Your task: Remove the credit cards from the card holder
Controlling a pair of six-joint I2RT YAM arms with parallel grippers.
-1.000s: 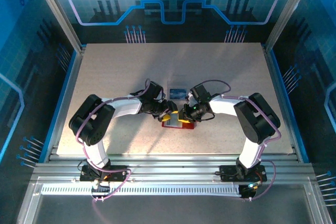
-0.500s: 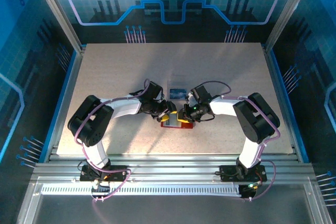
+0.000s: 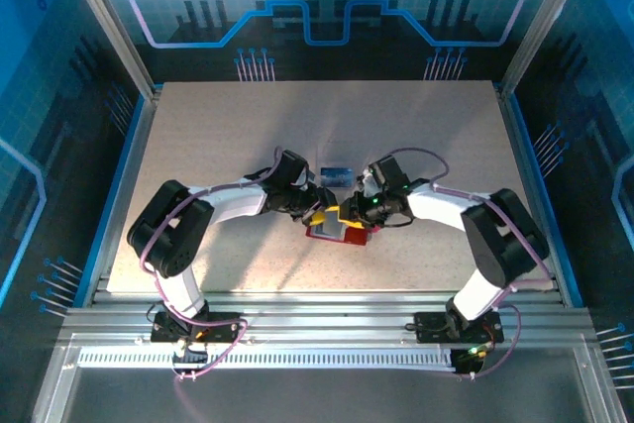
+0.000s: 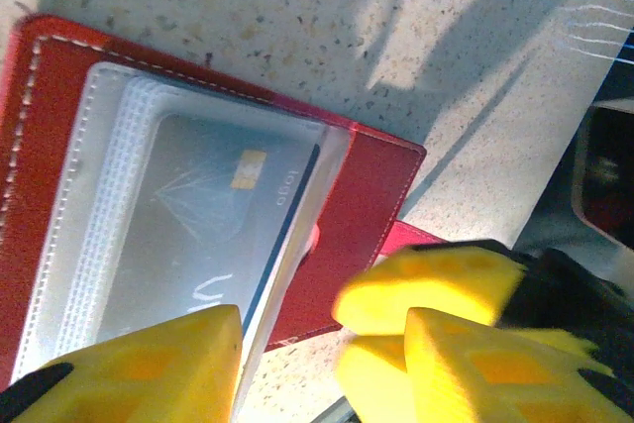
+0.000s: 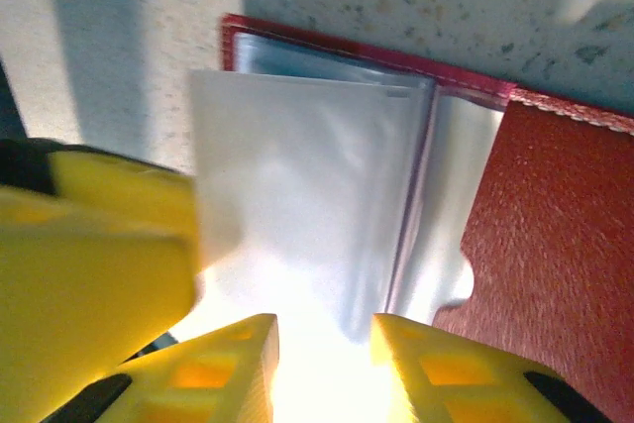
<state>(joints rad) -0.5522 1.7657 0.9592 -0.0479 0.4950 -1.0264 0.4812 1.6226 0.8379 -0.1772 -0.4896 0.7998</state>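
Straddling edges of the open card holder (image 4: 369,195), left fingers (image 4: 149,364) and right fingers (image 5: 456,375) stand apart, wide table (image 3: 218,136) around.

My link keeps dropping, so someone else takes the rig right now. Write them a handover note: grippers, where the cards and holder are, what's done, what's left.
Left gripper: open, fingers apart over one edge of the card holder.
Right gripper: open, a clear sleeve reaching toward the gap between its fingers; contact unclear.
Holder: lying open on the table, between both grippers.
Done: blue card lies on the table just beyond the holder.
Left: pale card with a gold chip sits inside a sleeve; it has to come out.
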